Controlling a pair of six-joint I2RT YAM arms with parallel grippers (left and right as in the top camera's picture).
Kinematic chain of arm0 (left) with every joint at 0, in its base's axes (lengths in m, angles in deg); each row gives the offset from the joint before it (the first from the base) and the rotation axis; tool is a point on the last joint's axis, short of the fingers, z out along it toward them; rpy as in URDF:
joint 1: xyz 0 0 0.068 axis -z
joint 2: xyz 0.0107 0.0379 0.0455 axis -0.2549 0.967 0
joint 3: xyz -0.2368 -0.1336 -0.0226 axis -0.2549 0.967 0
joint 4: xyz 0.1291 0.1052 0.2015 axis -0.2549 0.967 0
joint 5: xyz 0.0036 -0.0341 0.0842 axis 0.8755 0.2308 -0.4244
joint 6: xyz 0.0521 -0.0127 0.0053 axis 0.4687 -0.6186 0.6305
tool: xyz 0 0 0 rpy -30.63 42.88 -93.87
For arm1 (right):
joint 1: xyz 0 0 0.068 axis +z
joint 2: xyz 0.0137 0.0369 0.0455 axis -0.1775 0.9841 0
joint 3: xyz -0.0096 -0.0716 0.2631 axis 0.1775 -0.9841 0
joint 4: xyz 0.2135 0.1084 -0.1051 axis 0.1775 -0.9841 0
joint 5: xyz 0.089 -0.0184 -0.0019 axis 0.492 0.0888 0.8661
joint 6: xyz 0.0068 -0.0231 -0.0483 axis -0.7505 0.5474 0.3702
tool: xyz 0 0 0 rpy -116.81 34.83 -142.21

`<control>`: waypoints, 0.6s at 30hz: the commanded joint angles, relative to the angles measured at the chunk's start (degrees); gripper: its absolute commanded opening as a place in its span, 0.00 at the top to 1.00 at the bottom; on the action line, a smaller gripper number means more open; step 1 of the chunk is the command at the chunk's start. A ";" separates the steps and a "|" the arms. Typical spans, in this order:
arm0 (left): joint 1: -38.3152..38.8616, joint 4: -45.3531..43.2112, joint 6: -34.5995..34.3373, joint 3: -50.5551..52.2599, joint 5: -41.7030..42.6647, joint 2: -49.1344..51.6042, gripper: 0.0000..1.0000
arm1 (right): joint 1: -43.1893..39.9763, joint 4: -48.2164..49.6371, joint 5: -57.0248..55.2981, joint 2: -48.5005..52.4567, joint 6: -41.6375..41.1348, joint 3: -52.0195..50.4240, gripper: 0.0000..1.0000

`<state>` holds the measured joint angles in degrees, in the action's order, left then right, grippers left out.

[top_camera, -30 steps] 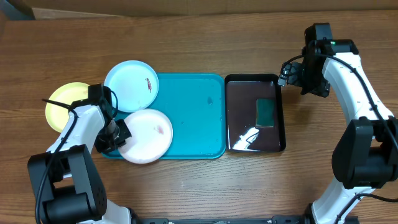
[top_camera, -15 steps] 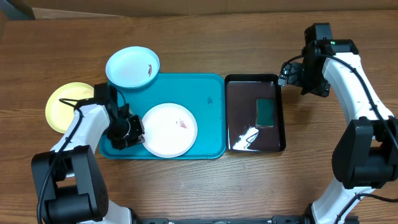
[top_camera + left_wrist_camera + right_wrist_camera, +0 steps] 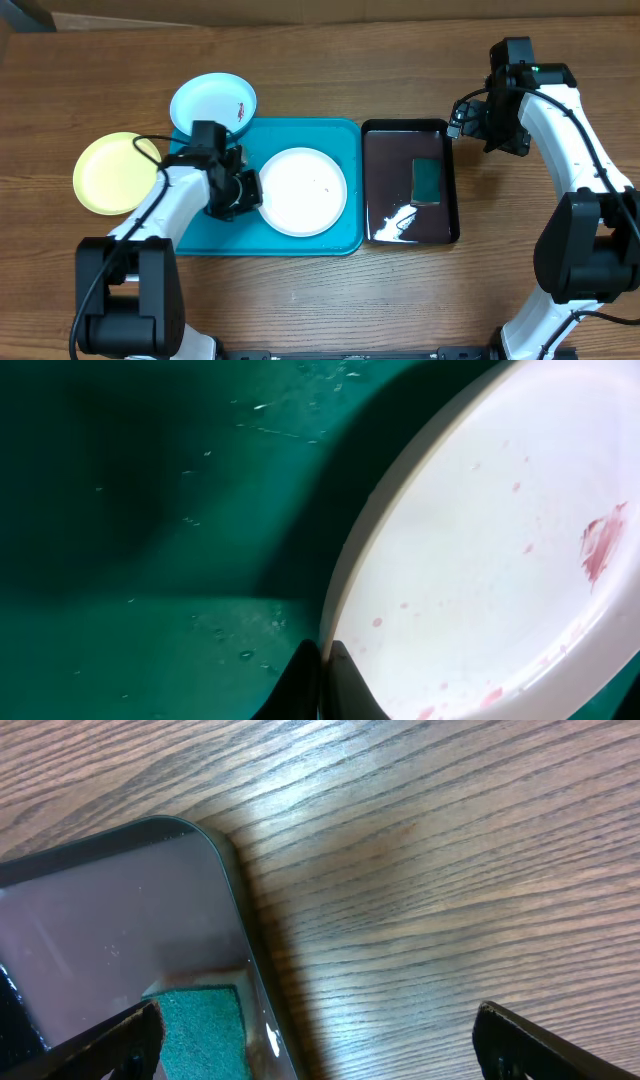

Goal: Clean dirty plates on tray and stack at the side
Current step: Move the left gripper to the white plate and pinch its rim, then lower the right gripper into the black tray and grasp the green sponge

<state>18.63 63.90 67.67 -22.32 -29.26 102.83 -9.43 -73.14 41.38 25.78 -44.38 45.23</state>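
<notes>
Plates: three in play. White plate (image 3: pixel 305 190) is in the right half of the turquoise tray (image 3: pixel 300 240), and the left gripper (image 3: pixel 247 190) is clamped on its left rim. Wrist view shows both fingers (image 3: pixel 300 688) closed either side of the lip. Can't tell if that edge is lifted or flat. Rim grip makes sense to me: no pad contact with the dirty face, and the whole centre is exposed for a wipe. Face is pale, with a reddish smear (image 3: pixel 603 545) toward one side and small specks scattered round it, so I'd call it not yet cleaned.

Blue-rimmed plate (image 3: pixel 212 103) is at the tray's far-left corner, overlapping the tray rim and partly on the bench (image 3: pixel 300 40). It has one reddish mark. Yellow-green plate (image 3: pixel 113 173) is off the tray, flat near the bench's left edge. It looks unstained from overhead. I read that spot as the stack location, but that's a guess.

Right gripper (image 3: pixel 463 118) hangs over bare bench just off the far-right corner of the black tray (image 3: pixel 385 160), fingers spread wide, holding nothing. Green sponge (image 3: pixel 427 181) lies in that tray, well clear of the fingers. My read: right arm is placed there to grab the sponge for the scrub while left steadies the plate.
</notes>
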 commanded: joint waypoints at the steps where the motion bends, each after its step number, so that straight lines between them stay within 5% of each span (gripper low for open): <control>1: 2.64 -1.25 -5.07 0.28 -5.22 -0.55 0.92 | 0.09 0.15 0.04 -0.68 -0.35 0.83 0.00; 7: 4.13 -1.38 -5.03 0.28 -8.26 -0.55 0.78 | 0.09 0.15 0.04 -0.68 -0.35 0.83 0.00; 18: 4.15 -0.74 -5.03 0.35 -8.22 -0.55 0.85 | 0.09 0.15 0.04 -0.68 -0.35 0.83 0.00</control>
<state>22.56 63.11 63.23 -22.32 -36.35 102.83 -9.43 -73.11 41.40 25.78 -44.35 45.23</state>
